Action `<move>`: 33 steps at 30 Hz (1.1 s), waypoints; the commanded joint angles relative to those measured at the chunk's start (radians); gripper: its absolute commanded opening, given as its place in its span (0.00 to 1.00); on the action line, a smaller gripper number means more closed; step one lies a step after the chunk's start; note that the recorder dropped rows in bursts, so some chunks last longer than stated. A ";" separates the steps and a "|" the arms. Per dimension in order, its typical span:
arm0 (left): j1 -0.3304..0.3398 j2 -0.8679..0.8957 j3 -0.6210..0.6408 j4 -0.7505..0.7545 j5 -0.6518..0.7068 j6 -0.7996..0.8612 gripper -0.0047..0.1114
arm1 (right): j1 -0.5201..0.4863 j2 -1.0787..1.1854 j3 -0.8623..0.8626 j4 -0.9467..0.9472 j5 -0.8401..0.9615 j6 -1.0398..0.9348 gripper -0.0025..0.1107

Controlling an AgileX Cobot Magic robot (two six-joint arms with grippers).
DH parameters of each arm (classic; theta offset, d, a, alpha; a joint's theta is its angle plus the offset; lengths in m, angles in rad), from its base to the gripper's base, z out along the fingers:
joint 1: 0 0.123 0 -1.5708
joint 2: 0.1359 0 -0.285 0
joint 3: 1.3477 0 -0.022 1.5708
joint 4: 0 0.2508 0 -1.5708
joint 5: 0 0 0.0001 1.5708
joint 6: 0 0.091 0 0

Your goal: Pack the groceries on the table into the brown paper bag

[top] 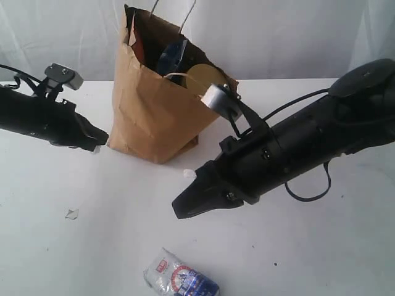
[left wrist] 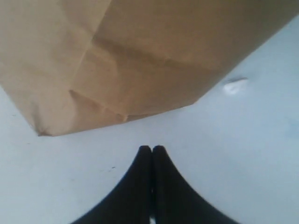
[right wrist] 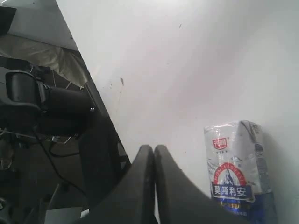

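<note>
Plainly, in the exterior view the bag [top: 148, 117] is standing upright toward the far edge of the surface [top: 308, 259]. The packet [top: 180, 279] is lying alone by the near edge, partly cut off by the frame. The right gripper [top: 182, 206] is hanging between the two and pointing down toward the near edge, with the packet just beyond its tip. The left gripper [top: 99, 140] is moving above the surface beside the bag, well apart from the packet, so the right arm is looking like the nearer one for the pickup.

In the left wrist view the left gripper [left wrist: 152, 151] is showing its fingers pressed together with nothing between them. It is facing the bottom fold of the bag [left wrist: 140, 56], near it but not touching.

In the right wrist view the right gripper [right wrist: 154, 150] is likewise closed tight and carrying nothing. The packet [right wrist: 238, 179] is lying flat on the surface beside the fingers rather than ahead of them, its long axis running roughly parallel to them. Judging from this, the coming move is calling for the gripper to open, shift sideways over the packet and close across its short width.
</note>
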 commanded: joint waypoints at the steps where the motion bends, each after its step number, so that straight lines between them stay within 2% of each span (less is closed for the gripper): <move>1: 0.004 -0.089 -0.009 0.002 0.168 -0.081 0.04 | -0.006 -0.005 -0.004 -0.004 0.003 -0.003 0.02; 7: 0.004 -0.238 -0.143 -0.161 0.233 -0.035 0.04 | -0.006 -0.005 -0.004 -0.042 0.003 -0.003 0.02; 11: 0.004 -0.251 -0.277 -0.453 0.213 0.126 0.04 | -0.006 -0.005 -0.004 -0.052 0.003 -0.003 0.02; 13: -0.004 -0.209 -0.341 -0.644 0.213 0.287 0.04 | -0.006 -0.005 -0.003 -0.052 0.003 -0.003 0.02; 15: -0.020 -0.151 -0.408 -0.644 0.214 0.371 0.04 | -0.006 -0.005 -0.003 -0.052 0.005 -0.003 0.02; 20: -0.049 0.020 -0.548 -0.644 0.299 0.377 0.04 | -0.006 -0.005 -0.003 -0.052 0.007 -0.003 0.02; 23: -0.049 0.091 -0.591 -0.644 0.293 0.391 0.04 | -0.006 -0.005 -0.003 -0.052 0.009 0.005 0.02; 26: -0.049 0.154 -0.612 -0.644 0.341 0.422 0.14 | -0.006 -0.005 -0.003 -0.052 0.009 0.026 0.02; 29: -0.053 0.204 -0.622 -0.644 0.425 0.422 0.35 | -0.006 -0.005 -0.003 -0.052 0.009 0.026 0.02; 32: -0.057 0.223 -0.622 -0.644 0.419 0.422 0.60 | -0.006 -0.005 -0.003 -0.052 0.009 0.026 0.02; 33: -0.057 0.223 -0.622 -0.644 0.419 0.422 0.64 | -0.006 -0.005 -0.003 -0.052 0.009 0.026 0.02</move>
